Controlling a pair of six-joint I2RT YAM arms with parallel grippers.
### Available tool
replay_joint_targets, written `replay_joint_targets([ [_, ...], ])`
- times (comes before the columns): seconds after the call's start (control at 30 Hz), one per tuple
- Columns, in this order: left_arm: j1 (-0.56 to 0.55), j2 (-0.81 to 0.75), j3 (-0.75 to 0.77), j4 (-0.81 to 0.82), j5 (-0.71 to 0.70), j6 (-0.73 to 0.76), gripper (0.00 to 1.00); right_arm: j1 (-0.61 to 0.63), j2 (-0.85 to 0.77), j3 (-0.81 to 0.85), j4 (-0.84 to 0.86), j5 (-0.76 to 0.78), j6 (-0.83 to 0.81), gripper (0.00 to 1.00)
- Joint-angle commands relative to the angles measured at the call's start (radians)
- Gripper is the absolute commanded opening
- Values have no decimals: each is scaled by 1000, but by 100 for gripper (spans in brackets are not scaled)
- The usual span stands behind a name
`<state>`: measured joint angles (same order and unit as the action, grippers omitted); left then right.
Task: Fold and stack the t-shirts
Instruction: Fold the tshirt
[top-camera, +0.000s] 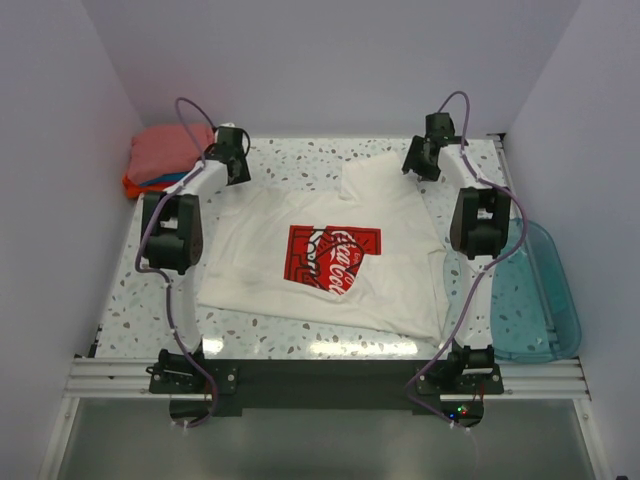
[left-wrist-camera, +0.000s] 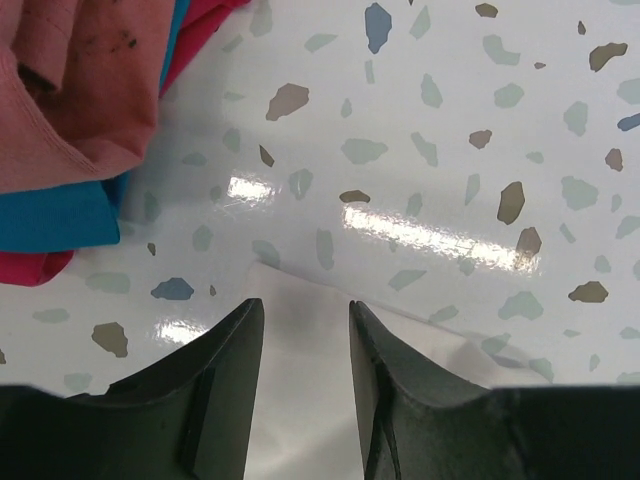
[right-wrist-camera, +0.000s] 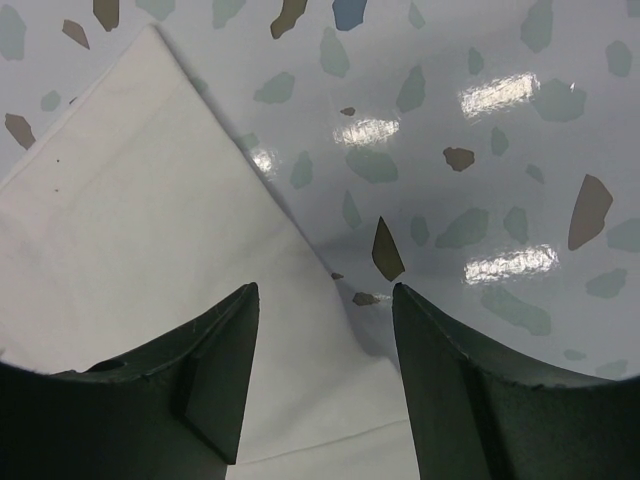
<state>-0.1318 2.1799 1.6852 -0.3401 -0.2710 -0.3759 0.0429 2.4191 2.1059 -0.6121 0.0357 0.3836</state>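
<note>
A white t-shirt (top-camera: 330, 255) with a red chest print (top-camera: 333, 258) lies spread on the speckled table, partly folded so the print is cut off at the right. My left gripper (top-camera: 236, 152) is open above the shirt's far left corner (left-wrist-camera: 300, 380), cloth below the fingers. My right gripper (top-camera: 422, 158) is open over the shirt's far right edge (right-wrist-camera: 150, 220). Folded salmon-pink (left-wrist-camera: 80, 90), teal (left-wrist-camera: 55, 215) and red-orange shirts are stacked at the far left (top-camera: 168, 158).
A translucent teal plastic bin (top-camera: 525, 295) hangs over the table's right edge. White walls close in on the left, far and right sides. The arm bases sit on a rail at the near edge (top-camera: 320, 375).
</note>
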Motion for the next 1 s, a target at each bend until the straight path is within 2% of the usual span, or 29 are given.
replay_joint_targets([
  [0.0, -5, 15, 7, 1, -37, -20, 45, -9, 17, 49, 3, 15, -17, 60],
  [0.43, 0, 96, 51, 3, -40, -31, 42, -12, 49, 95, -8, 20, -32, 63],
  [0.53, 8, 101, 51, 4, -37, -34, 38, -11, 67, 106, -11, 6, -31, 63],
  [0.67, 17, 103, 48, 12, -31, -37, 23, -2, 80, 105, -6, -16, -22, 62],
  [0.97, 40, 97, 33, 32, -2, -41, 3, 55, 150, 207, -40, 4, -17, 59],
])
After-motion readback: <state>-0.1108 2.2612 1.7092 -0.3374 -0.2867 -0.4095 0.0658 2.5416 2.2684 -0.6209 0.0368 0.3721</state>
